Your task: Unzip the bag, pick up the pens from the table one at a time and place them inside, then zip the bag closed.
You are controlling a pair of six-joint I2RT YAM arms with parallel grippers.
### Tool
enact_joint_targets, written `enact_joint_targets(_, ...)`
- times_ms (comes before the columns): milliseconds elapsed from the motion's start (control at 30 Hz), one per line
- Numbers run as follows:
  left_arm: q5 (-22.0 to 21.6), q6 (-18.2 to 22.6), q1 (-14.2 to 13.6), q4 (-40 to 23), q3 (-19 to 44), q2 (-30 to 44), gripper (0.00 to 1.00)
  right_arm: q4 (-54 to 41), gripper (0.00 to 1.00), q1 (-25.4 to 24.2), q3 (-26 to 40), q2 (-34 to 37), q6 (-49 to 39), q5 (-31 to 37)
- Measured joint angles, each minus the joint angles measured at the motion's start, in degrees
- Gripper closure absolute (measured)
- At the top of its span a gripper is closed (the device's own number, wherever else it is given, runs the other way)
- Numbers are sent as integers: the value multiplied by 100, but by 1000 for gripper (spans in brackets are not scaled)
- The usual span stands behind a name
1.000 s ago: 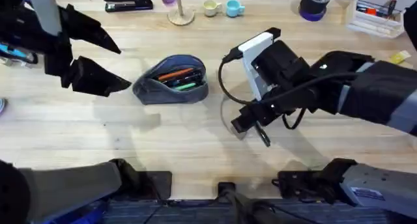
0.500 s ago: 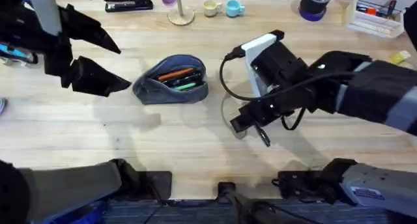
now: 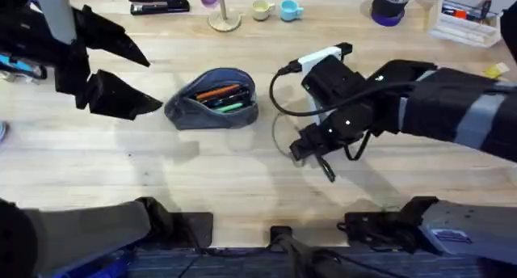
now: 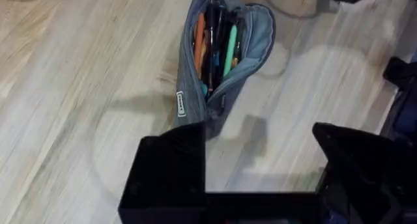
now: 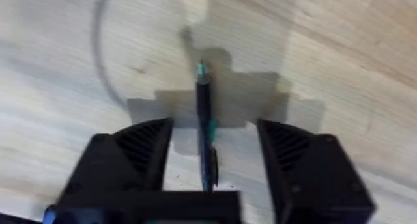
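Your bag point(image 3: 213, 98) lies on the table point(image 3: 161, 181) left of centre, its zipper already open and its mouth gaping upward, so a pen can drop straight in; orange and green pens show inside it, with dark ones among them in the left wrist view. Your left gripper point(image 4: 260, 178) hangs to the bag's left with its fingers spread wide and nothing between them; from there it looks parked to steady the pouch or take the zipper later, though that is only my reading.

Your right gripper point(image 5: 212, 160) is down over bare table to the right of the bag, well apart from it; its jaws stand open on either side of a dark pen point(image 5: 204, 129) with a greenish tip, which lies on the wood lengthwise in the gap, touching neither pad as far as I can see; that straddle is what a pinch across the barrel needs, so I judge you are about to close on it.

Against the frame a second ago, the right gripper has turned slightly, almost in place; the bag and the left gripper have not shifted.
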Motion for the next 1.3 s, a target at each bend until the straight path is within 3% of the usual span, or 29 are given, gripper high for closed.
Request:
enact_joint_targets(167,0,-1,0,4,0,0,7,4,591,167,4,6,75,30)
enact_joint_targets(400,0,0,0,4,0,0,6,2,954,288,15,11,159,25)
enact_joint_targets(700,0,0,0,4,0,0,7,-80,971,303,68,48,281,35)
enact_joint_targets(900,0,0,0,7,0,0,7,-450,971,330,491,248,143,12)
enact_joint_targets(1133,0,0,0,24,0,1,7,-415,970,333,1641,253,-709,12)
enact_joint_targets(1300,0,0,0,25,0,0,6,-59,970,334,2047,253,-1663,12)
